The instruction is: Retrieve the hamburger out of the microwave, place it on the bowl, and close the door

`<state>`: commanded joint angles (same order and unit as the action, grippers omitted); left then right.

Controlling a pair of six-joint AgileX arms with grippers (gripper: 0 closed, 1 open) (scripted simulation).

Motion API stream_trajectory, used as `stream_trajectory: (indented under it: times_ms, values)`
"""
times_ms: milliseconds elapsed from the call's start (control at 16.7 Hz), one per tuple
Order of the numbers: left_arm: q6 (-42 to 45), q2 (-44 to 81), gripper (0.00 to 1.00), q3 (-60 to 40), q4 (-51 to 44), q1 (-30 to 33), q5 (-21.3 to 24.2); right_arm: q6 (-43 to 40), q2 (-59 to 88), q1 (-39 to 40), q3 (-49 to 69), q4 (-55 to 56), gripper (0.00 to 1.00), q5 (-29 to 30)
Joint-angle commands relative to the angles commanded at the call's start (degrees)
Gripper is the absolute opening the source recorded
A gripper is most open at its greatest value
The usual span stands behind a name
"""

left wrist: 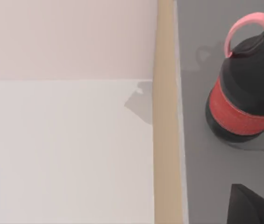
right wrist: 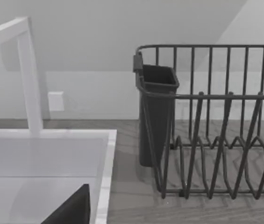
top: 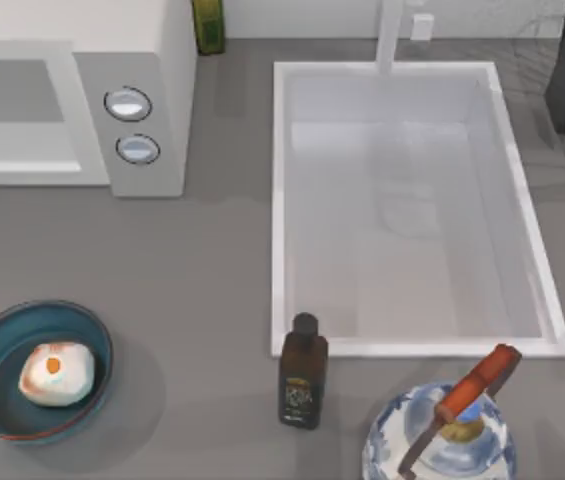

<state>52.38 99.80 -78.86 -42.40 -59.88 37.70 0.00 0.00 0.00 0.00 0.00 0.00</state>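
Observation:
The hamburger [top: 55, 372], a pale cream lump with an orange spot, lies inside the blue bowl [top: 0, 336] at the table's front left. The white microwave [top: 147, 60] stands at the back left, with two round knobs [top: 128, 103] on its front panel. Its door [top: 12, 105], a white frame around a greyish window, sits flush with that panel. A dark piece of my left gripper [left wrist: 258, 205] shows in the left wrist view, beside a red-and-black jug. A dark piece of my right gripper [right wrist: 71, 210] shows in the right wrist view, over the sink's edge.
A white sink [top: 412, 348] with a faucet [top: 392, 35] fills the middle right. A dark bottle [top: 303, 375] and a blue-and-white dish with a red-handled utensil across it stand at the front. A green bottle [top: 208, 25] is to the right of the microwave. A black dish rack [right wrist: 216, 140] stands far right.

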Motion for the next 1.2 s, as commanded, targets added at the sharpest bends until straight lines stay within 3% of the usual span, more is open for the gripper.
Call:
stream_trajectory:
  times_ms: [480, 900, 1200]
  values:
    - [0.7, 1.5, 0.00, -0.3, -0.5, -0.2, 0.7, 0.0, 0.0, 0.0, 0.0, 0.0, 1.00, 0.0]
    - [0.9, 6.8, 0.00, 11.0, 17.1, -0.5, 0.9, 0.0, 0.0, 0.0, 0.0, 0.0, 1.00, 0.0]
    - [1.0, 8.1, 0.00, 13.9, 20.3, -0.6, 1.0, 0.0, 0.0, 0.0, 0.0, 0.0, 1.00, 0.0]
